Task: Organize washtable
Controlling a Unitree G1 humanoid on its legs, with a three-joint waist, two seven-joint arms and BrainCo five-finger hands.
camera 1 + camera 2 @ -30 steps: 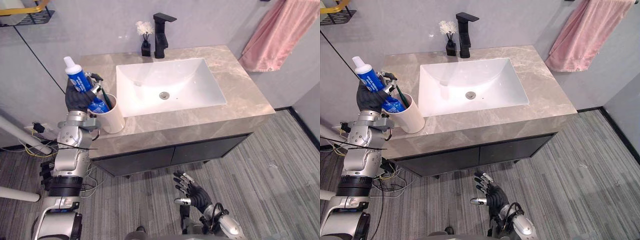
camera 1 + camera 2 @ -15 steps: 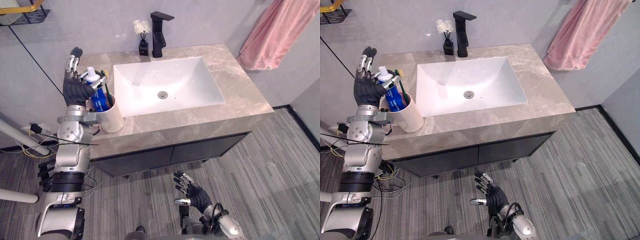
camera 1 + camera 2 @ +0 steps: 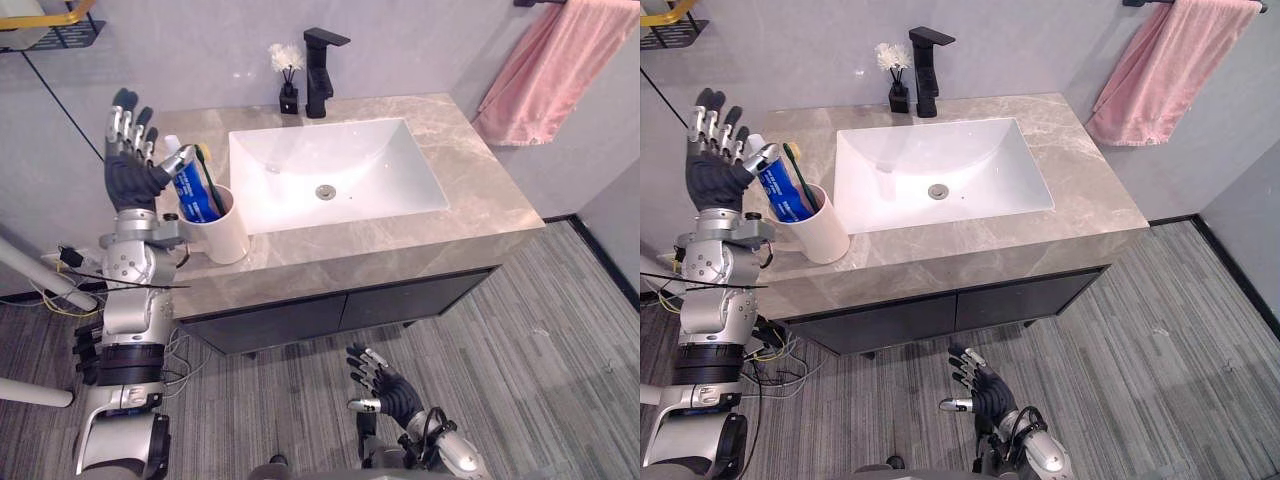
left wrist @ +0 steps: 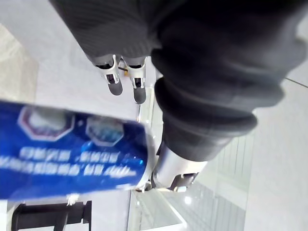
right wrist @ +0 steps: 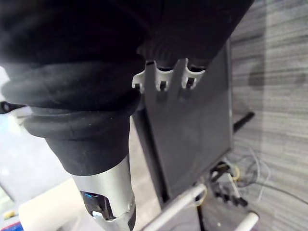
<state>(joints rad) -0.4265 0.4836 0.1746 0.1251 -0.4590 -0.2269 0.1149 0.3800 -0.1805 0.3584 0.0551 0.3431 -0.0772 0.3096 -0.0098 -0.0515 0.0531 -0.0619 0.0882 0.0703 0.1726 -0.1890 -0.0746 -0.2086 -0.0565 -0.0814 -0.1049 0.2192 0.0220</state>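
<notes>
A blue toothpaste tube (image 3: pixel 186 178) leans cap-up in a white cup (image 3: pixel 224 228) at the left end of the marble washtable (image 3: pixel 480 190), beside a dark-handled toothbrush (image 3: pixel 210 180). My left hand (image 3: pixel 128 165) is raised just left of the cup with straight, spread fingers, open and holding nothing. The left wrist view has the tube (image 4: pixel 67 161) close by its fingers (image 4: pixel 137 86). Low in front of the cabinet, my right hand (image 3: pixel 385 385) hangs open above the floor.
A white basin (image 3: pixel 335 170) fills the middle of the counter. At its back edge stand a black faucet (image 3: pixel 320 70) and a small black vase with white flowers (image 3: pixel 288 85). A pink towel (image 3: pixel 545 70) hangs at the right wall. A wire shelf (image 3: pixel 50 25) is top left.
My left hand has let go of the toothpaste tube, which now stands in the cup, and has lifted away to the left with fingers spread. The right hand has stayed put.
</notes>
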